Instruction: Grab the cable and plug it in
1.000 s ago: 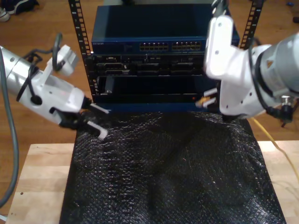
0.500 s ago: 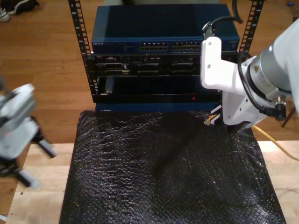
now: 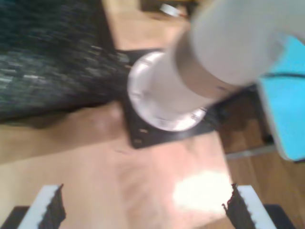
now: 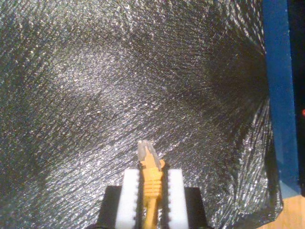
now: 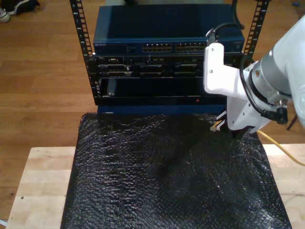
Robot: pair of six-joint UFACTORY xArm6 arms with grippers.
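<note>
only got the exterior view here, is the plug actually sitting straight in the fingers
Observer: Yes. In the second wrist view the cable is pinched between both white fingers of my second gripper, with the clear plug poking out past the tips, in line with them.
Operator: is the plug touching the mat
Observer: That wrist view shows it over the black mat; I cannot tell if there is contact.
Operator: where's the other arm looking
Observer: My first gripper has its fingers wide apart, holding nothing, over bare wood near a round arm base.
</note>
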